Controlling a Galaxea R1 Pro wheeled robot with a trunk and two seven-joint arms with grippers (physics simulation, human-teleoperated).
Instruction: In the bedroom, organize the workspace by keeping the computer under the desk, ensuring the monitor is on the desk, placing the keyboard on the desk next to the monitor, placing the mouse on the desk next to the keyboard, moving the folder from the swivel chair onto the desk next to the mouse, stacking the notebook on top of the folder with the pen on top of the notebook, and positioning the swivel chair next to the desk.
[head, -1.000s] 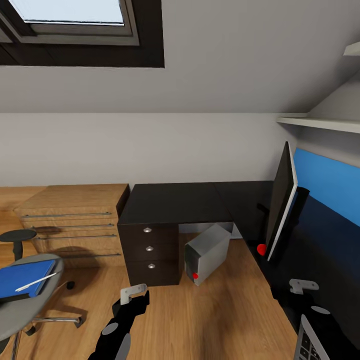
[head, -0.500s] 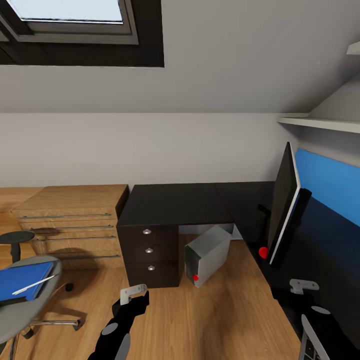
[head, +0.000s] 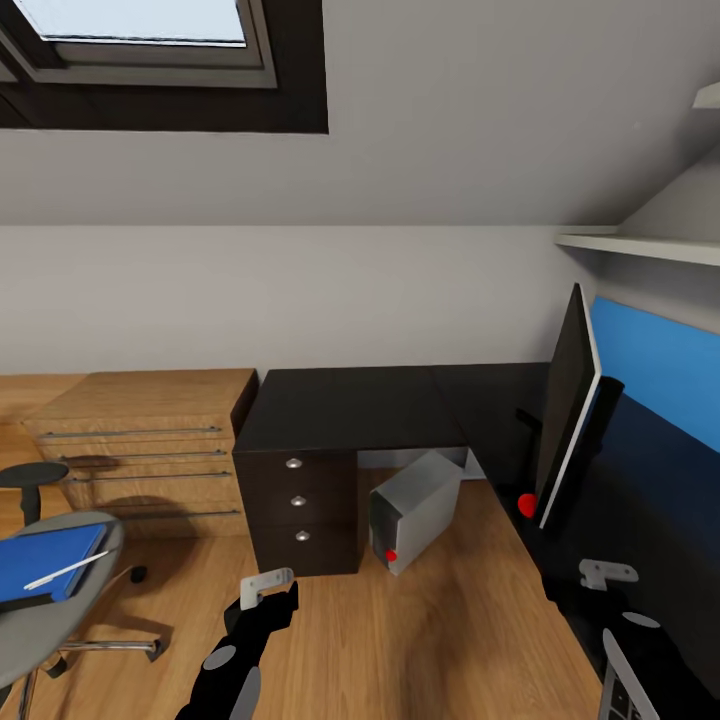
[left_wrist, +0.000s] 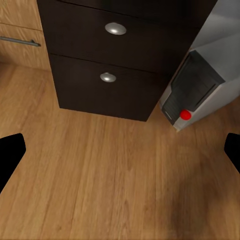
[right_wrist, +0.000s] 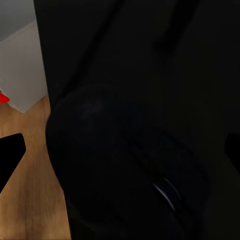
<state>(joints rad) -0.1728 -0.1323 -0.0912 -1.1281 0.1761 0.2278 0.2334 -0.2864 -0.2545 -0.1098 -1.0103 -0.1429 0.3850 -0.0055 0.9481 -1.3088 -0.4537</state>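
Facing the bench corner with the folder lying off to the left claw's side.

Sitting on the swivel chair (head: 45, 610) seat, the blue folder (head: 48, 562) is carrying the white pen (head: 66, 570), well left of the computer (head: 412, 507); its long axis is running toward the bench (head: 350, 408). The left claw (head: 266, 588) is hanging open, empty and nearer; the right claw (head: 606, 572) is hovering over the bench by the monitor (head: 566, 412), fingers spread in its wrist view.

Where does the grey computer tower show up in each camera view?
Head view: the computer stands tilted on the floor under the desk, beside the drawers.
Left wrist view: the computer at the upper right.
Right wrist view: a light grey slab at the left edge, probably it.
Shared landmark: its red dot.
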